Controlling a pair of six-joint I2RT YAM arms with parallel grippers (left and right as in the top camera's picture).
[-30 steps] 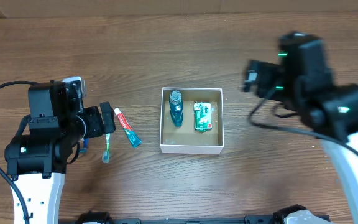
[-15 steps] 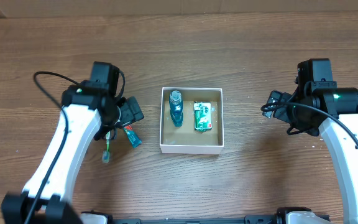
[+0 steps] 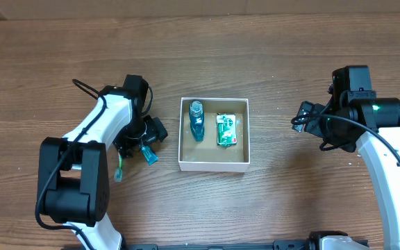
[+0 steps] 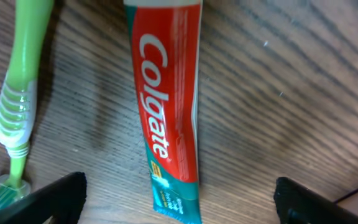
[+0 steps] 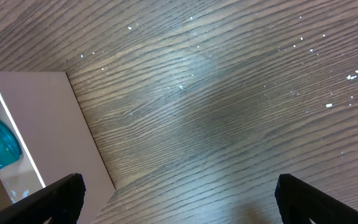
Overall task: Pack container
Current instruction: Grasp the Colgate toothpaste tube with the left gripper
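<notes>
Left fingers spread wide, pointing down (right fingers likewise spread).

1. Your table is wood-grain, smooth, with a dull sheen.
2. You see the toothpaste tube in glossy printed plastic, slightly creased.
3. You see the toothbrush in shiny, translucent green plastic.
4. Your container looks like matt white cardboard, brown inside.

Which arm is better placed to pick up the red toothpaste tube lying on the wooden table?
Left. The left pincer, open, hangs directly over the red Colgate toothpaste tube. The right pincer is on the far side of the white cardboard box, over bare wood.
</notes>
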